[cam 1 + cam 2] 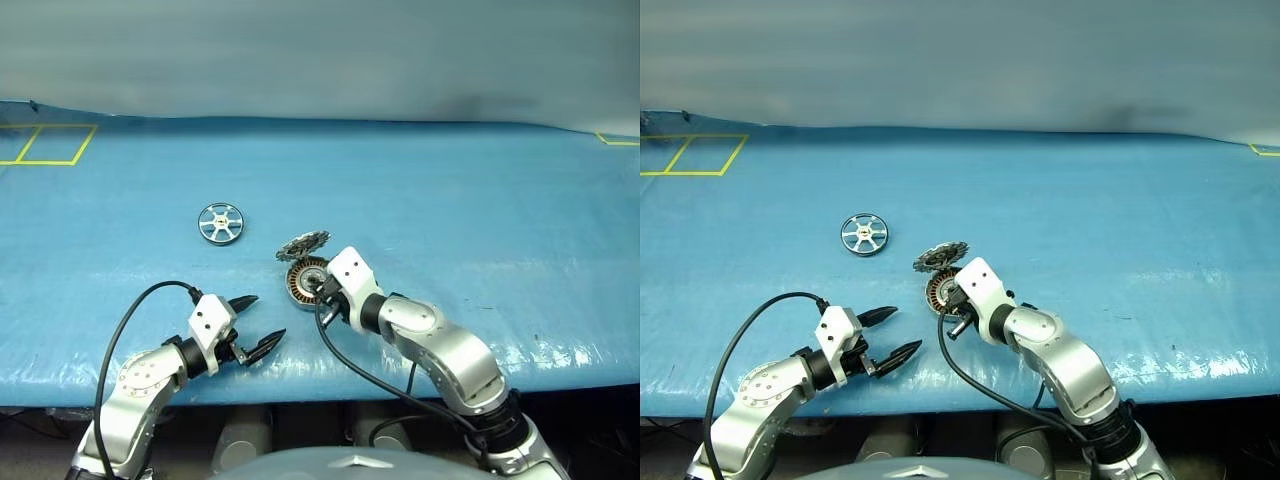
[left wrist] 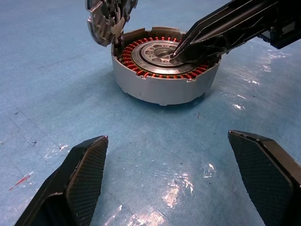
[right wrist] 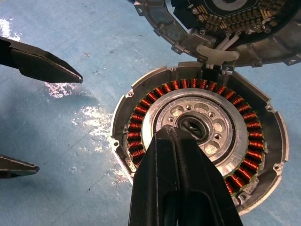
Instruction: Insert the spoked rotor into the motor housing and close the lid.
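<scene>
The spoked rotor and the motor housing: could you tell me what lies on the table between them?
Nothing: between the spoked rotor and the motor housing there is bare blue table cover, as the left eye view shows. The open lid stands at the housing's far rim.

place: robot lab | evidence: blue-covered test table; yellow tape squares; plain backdrop

occluded: motor housing near side, behind right claw | cropped: lid top

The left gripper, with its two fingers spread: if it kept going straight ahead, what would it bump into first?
Probably the motor housing: it sits straight ahead of the open left gripper, with bare blue table between.
</scene>
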Robot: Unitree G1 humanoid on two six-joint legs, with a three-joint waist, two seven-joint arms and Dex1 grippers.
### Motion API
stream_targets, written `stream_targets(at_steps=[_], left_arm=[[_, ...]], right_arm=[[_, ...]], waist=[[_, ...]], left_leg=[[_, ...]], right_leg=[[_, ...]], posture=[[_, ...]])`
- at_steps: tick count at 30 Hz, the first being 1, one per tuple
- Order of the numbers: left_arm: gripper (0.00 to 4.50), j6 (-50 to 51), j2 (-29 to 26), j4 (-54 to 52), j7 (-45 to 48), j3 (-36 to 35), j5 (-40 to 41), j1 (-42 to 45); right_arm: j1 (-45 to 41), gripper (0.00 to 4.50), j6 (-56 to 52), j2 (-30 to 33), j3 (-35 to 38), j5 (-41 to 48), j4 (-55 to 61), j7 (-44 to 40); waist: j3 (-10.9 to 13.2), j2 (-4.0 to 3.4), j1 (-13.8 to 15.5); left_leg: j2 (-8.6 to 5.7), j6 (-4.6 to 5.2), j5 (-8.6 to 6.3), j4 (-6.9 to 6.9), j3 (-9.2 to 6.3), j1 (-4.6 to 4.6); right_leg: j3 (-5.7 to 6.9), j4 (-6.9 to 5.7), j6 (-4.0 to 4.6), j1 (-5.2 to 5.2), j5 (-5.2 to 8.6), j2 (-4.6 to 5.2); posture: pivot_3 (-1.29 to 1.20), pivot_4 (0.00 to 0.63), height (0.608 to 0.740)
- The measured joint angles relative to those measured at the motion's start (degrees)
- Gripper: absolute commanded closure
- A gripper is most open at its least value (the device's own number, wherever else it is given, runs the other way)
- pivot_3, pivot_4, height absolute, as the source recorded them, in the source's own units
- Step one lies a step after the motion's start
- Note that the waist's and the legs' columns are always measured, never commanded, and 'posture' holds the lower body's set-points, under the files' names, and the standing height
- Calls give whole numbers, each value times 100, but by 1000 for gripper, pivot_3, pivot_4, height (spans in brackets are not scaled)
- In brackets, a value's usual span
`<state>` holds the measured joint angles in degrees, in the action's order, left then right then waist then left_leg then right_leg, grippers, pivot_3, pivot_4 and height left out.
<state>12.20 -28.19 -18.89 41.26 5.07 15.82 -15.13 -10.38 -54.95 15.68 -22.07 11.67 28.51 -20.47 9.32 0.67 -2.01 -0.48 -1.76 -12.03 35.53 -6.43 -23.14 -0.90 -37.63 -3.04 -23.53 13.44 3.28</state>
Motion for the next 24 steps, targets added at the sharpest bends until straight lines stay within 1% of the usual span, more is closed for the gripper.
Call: stream_targets(at_steps=[4, 12, 20, 23, 24], left_arm=[[0, 0, 0, 0, 0, 0, 0, -6], [0, 0, 0, 0, 5, 0, 1, -8], [0, 0, 0, 0, 9, 4, 0, 4], [0, 0, -1, 0, 9, 5, 0, 4], [0, 0, -1, 0, 10, 8, 0, 5]], right_arm=[[3, 4453, 74, -96, 4, -3, -74, 85], [18, 4453, 95, -77, 27, 5, -75, 118], [46, 4453, 148, -166, 231, -40, -129, 364], [46, 4453, 209, -136, 246, -6, -119, 286], [42, 4453, 239, -28, 229, 30, -82, 159]], waist=[[0, 0, -1], [0, 0, 6], [0, -1, 4], [1, -1, -1], [2, -3, -1]], left_leg=[[0, 0, 0, 0, 0, 0], [-1, 0, 0, 2, 0, 0], [-1, 0, 0, 1, 0, 0], [0, 0, 0, 1, 0, 0], [-1, 0, 0, 1, 0, -1]], right_leg=[[0, 0, 0, -1, 0, 0], [0, 0, 0, 1, 0, 1], [0, 0, -1, 0, 0, 0], [0, 0, -1, 0, -1, 0], [0, 0, -1, 1, 0, 0]], posture=[[0, 150, 740], [0, 150, 740], [0, 150, 740], [0, 150, 740], [0, 150, 740]])
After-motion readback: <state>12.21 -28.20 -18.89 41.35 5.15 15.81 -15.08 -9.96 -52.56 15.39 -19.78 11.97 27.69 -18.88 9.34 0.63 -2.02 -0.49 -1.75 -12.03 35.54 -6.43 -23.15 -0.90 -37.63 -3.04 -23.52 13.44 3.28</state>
